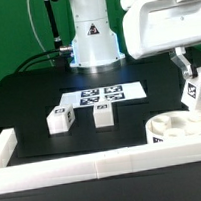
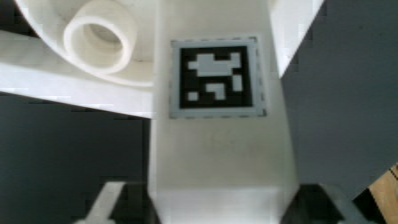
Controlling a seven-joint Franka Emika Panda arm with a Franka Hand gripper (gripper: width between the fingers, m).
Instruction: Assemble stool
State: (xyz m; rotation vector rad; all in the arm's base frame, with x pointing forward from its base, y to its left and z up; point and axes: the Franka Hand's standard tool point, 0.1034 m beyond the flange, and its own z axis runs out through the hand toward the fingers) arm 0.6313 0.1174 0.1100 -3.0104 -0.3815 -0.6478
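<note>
Clearly the gripper (image 1: 189, 75) is clamping one white stool leg (image 1: 196, 91), its jaws closed narrowly on the leg's upper end so that the free lower end is hanging toward the round seat (image 1: 176, 129). The seat is lying flat on the black table (image 1: 28, 96) at the exterior view's right, just inside the white border rail (image 1: 86, 170), with its sockets facing up, which is leaving them open to take a leg from above. In the wrist view the leg is running straight out between the fingers (image 2: 111, 200), its square tag (image 2: 214, 78) facing the camera, and a round socket (image 2: 98, 40) of the seat is sitting just beside the leg's far end; whether that end is touching the seat I cannot tell. Holding the leg tilted like this is, I judge, lining it up for insertion. A second leg (image 1: 58, 119) and a third leg (image 1: 102, 113) are lying apart from each other near the marker board (image 1: 103, 93), probably waiting their turn.
</note>
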